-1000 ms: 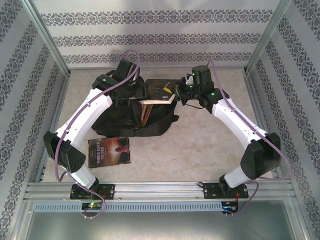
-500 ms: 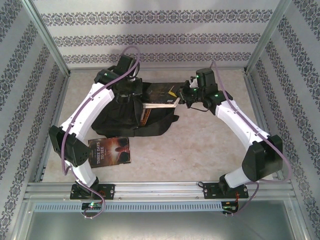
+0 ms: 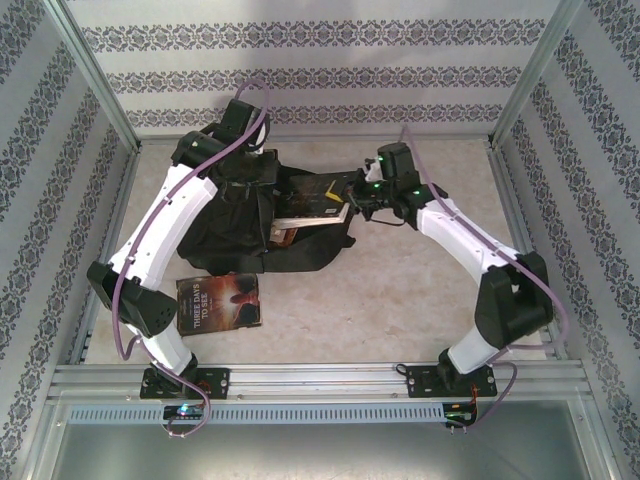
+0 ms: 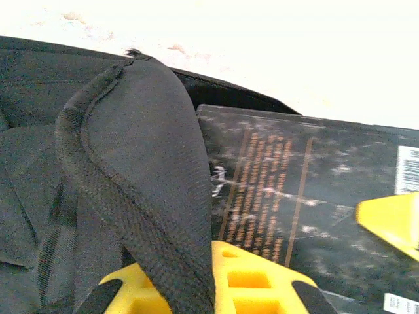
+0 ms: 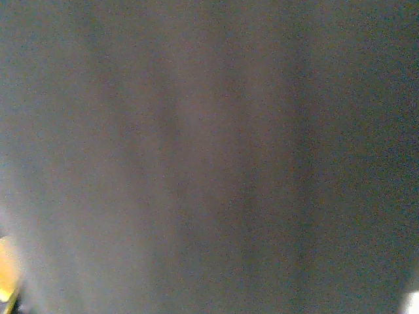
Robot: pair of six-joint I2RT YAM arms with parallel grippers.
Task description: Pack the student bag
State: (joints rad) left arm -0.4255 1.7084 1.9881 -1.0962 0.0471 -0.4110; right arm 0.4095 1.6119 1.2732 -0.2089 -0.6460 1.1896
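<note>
Leftmost, loose book (image 3: 218, 302) flat on desk (image 3: 400, 270), just beside bag's near edge. Left gripper (image 4: 191, 291) pressed together on bag's black fabric flap, yellow fingers (image 4: 245, 281) either side of fold. Bag (image 3: 238, 240) lies on desk's far-left half, under left arm. Dark book (image 3: 315, 192) tilted, lying partly over bag. Right gripper (image 3: 353, 192) pinches dark book's right edge. Right wrist view blurred grey.

Patterned walls (image 3: 320, 80), beige table (image 3: 400, 290)
</note>
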